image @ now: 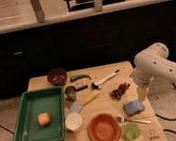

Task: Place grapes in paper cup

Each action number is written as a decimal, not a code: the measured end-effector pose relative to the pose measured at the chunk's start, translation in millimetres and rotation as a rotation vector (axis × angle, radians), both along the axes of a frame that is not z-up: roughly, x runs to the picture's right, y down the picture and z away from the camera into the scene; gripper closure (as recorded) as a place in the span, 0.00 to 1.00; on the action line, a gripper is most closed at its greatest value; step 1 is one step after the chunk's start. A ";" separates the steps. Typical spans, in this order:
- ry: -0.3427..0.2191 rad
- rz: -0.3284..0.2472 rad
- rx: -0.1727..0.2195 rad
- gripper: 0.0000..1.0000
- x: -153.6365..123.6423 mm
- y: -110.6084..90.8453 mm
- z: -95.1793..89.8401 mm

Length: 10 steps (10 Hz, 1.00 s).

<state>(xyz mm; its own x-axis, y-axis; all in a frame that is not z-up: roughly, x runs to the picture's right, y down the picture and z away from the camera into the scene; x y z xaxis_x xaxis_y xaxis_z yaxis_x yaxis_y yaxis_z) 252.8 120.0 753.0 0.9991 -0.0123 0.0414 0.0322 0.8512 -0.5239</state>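
Where the grapes (119,90) lie, a small dark reddish cluster sits loose on the right half of the wooden counter (106,107), not in any container. Just right of them the claw (142,94) hangs pointing downward near the counter's right edge, apart from the cluster. Whether it is released or clenched I cannot tell, and nothing is seen in it. The white arm (154,64) bends in above it from the right.

Just below the grapes, and directly beside the claw, lies a blue sponge (134,108). A white-handled utensil (106,78) lies slantwise above and left of the cluster.

The paper cup (74,121), short and white, stands upright well apart from the grapes, on the left part of the counter. It is just beside the right rim of a green tray (48,102), which holds a round orange fruit (44,119).

An orange bowl (103,128) sits near the front edge, right of the paper cup, with a green cup (130,131) beside it and a fork (135,121) between that cup and the sponge. Farther back are a small grey metal cup (71,92), a green pepper (80,77) and a dark red bowl (57,76).
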 end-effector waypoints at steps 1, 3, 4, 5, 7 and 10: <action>-0.007 -0.003 -0.004 0.20 0.2 0.7 4.3; -0.029 -0.016 -0.012 0.20 -5.8 0.5 26.5; -0.034 -0.019 -0.015 0.20 -6.0 1.1 29.0; -0.037 -0.023 -0.021 0.20 -4.2 2.7 30.8; -0.052 -0.027 -0.028 0.20 -9.3 2.9 39.3; -0.067 -0.027 -0.044 0.20 -14.2 12.0 58.2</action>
<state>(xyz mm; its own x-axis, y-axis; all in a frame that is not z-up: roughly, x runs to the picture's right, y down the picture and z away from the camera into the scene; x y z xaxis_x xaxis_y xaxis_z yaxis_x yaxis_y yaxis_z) 238.6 132.0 811.3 0.9933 -0.0355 0.1095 0.0909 0.8258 -0.5566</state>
